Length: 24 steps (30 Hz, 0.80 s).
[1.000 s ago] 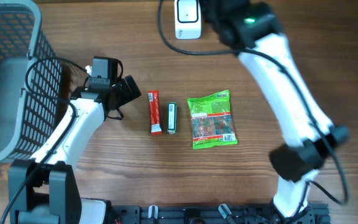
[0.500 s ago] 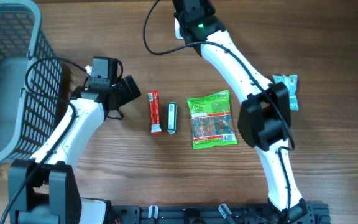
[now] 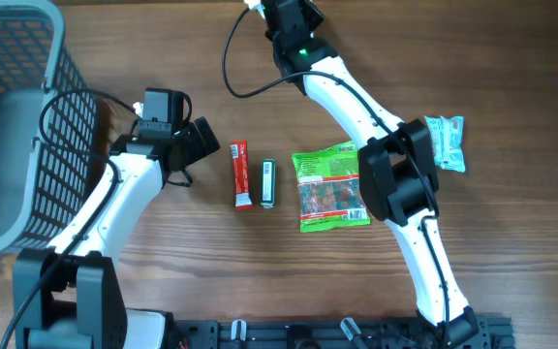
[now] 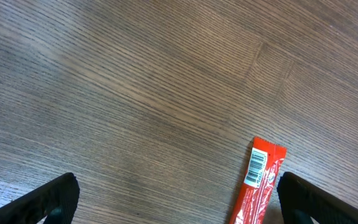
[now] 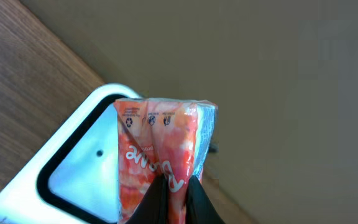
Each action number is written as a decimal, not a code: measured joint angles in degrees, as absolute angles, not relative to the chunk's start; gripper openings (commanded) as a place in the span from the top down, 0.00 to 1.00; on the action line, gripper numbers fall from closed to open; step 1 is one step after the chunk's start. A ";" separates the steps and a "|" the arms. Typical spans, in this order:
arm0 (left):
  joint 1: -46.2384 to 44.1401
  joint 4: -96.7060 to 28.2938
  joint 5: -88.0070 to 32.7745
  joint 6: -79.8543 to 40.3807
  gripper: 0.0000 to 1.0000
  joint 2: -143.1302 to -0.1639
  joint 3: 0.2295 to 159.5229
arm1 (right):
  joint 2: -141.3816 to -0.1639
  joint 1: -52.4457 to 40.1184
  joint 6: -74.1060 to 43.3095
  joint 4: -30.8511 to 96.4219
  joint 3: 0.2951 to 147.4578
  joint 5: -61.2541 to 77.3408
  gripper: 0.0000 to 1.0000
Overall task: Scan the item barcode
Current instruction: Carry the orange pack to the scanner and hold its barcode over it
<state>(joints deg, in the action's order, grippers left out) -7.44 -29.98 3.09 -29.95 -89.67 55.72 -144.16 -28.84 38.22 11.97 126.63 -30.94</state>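
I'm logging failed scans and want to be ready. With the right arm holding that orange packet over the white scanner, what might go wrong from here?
1. The right gripper pinches the orange packet by a narrow edge, so it may slip or swing.
2. The packet looks folded and creased. A barcode could be bent or turned away from the scanner, and the read may fail.
3. A black cable loops near the arm and could snag.

**Red packet beside wide-spread fingers**

The left gripper's (image 4: 182, 202) 2 black fingertips (image 4: 48, 200) stand wide apart at the near edge. A red packet (image 4: 258, 186) lies on the wooden table (image 4: 135, 93) just beside 1 fingertip, its white barcode (image 4: 256, 168) face-up at its far end.
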 measured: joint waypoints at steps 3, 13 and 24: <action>-7.44 -29.98 3.09 -29.95 0.00 -89.67 55.72 | -144.16 -28.84 42.87 10.41 126.63 -30.94 0.96; -7.44 -29.98 3.09 -29.95 0.00 -89.67 55.72 | -144.79 -28.84 52.88 9.41 126.63 -31.97 0.96; -7.44 -29.98 3.09 -29.95 0.00 -89.67 55.72 | -147.79 -29.12 55.64 8.05 126.65 -33.54 0.96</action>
<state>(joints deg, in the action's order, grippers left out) -7.44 -29.98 3.09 -29.95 -89.67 55.72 -147.79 -29.12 55.64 8.05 126.65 -33.54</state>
